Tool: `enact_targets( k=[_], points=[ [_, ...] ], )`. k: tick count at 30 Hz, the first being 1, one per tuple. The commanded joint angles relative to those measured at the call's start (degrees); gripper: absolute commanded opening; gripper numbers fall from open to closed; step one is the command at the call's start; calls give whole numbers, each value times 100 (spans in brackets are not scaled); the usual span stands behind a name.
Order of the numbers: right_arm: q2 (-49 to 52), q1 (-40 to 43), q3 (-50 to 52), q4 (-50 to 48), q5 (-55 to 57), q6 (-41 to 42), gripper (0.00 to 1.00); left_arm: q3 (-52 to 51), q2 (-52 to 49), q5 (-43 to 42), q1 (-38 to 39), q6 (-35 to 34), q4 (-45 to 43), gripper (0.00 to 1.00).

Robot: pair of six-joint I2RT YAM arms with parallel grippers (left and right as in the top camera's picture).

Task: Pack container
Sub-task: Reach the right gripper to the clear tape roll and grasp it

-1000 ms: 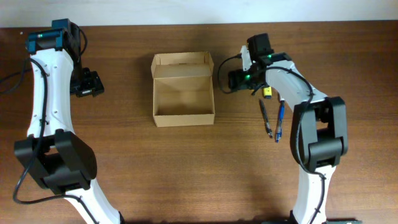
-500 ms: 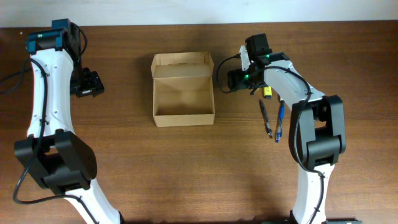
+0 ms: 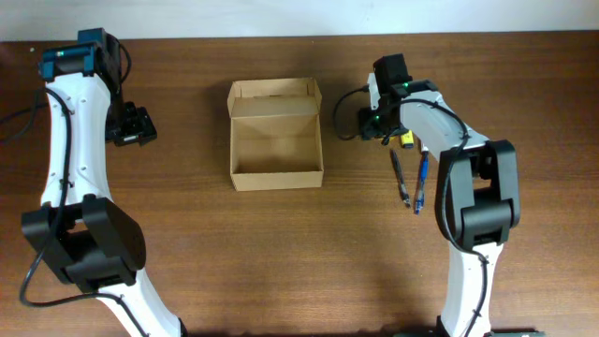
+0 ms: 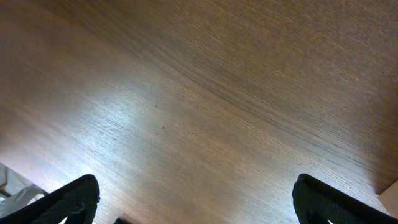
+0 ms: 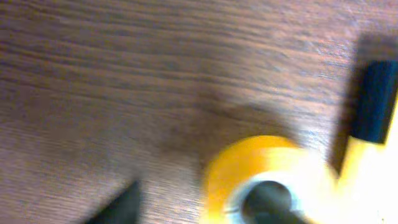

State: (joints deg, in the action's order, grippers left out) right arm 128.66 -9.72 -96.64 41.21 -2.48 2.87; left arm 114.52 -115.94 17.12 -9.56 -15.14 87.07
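Note:
The container is a tan cardboard box standing open in the middle of the table, flap lid folded back at its far side, and nothing shows inside it. My right gripper hangs just right of the box, beside a small yellow object. The right wrist view is blurred: that yellow object fills the lower middle and one dark finger shows at lower left. Whether the jaws hold it is unclear. My left gripper is open over bare wood far left of the box, its fingertips wide apart.
A black pen and a blue pen lie side by side on the table, in front of the yellow object. A dark blue tip shows at the right edge of the right wrist view.
My right gripper has shifted right, away from the box and closer to the yellow object, and its jaws have narrowed. The left arm has not moved.

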Motion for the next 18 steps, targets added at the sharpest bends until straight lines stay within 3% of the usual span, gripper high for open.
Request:
enact_targets(
  k=[1, 2, 8, 18],
  points=[
    [111, 37, -13, 107, 61, 61, 24, -17, -48, 0, -35, 46, -11, 100],
    [111, 37, -13, 146, 63, 61, 18, -17, -48, 0, -35, 46, -11, 100],
    [111, 37, -13, 323, 81, 72, 4, -17, -48, 0, -35, 46, -11, 100],
    [-160, 35, -496, 949, 59, 127, 4, -17, -48, 0, -35, 46, -11, 100]
  ],
)
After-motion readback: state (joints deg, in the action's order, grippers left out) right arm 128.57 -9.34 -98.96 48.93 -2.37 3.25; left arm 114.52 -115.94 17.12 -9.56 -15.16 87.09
